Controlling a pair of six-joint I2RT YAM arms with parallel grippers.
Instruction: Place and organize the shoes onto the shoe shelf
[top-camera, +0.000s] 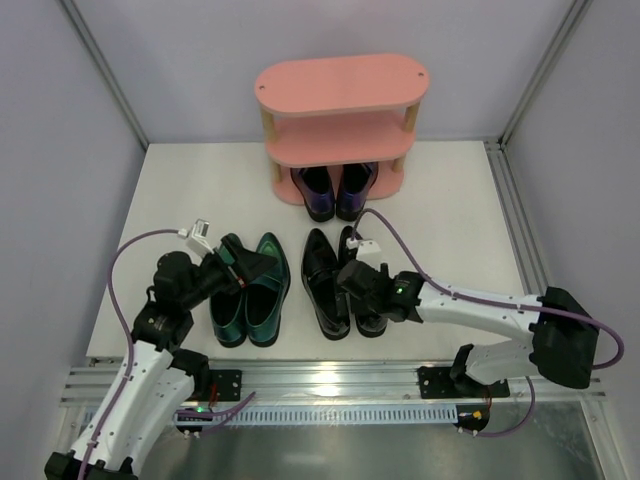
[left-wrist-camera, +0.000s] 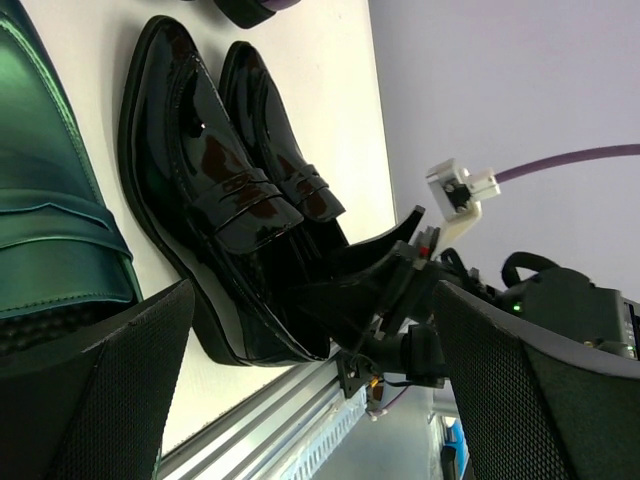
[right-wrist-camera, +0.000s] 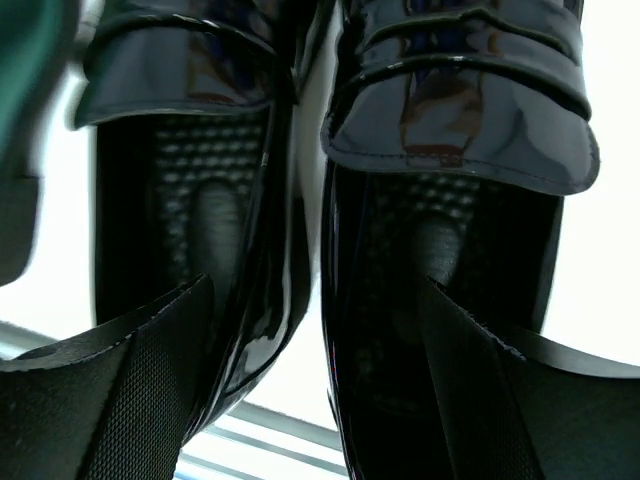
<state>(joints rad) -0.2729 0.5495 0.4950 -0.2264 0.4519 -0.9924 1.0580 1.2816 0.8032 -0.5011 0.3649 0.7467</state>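
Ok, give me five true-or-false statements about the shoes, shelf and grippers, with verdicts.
1. The purple shoes sit on the bottom tier of the shoe shelf. True.
2. The black shoes are on the middle tier. False: they stand on the table, in front of the shelf.
3. The left gripper is over the teal-green shoes. True.
4. The top tier holds a shoe. False: it is bare.
5. The right gripper is shut. False: it is open, at the black shoes' heel ends.

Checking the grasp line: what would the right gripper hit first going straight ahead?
Likely the black loafers: the right gripper has its open fingers pointing into their heel openings, the adjoining inner walls between them. Depth is unclear.
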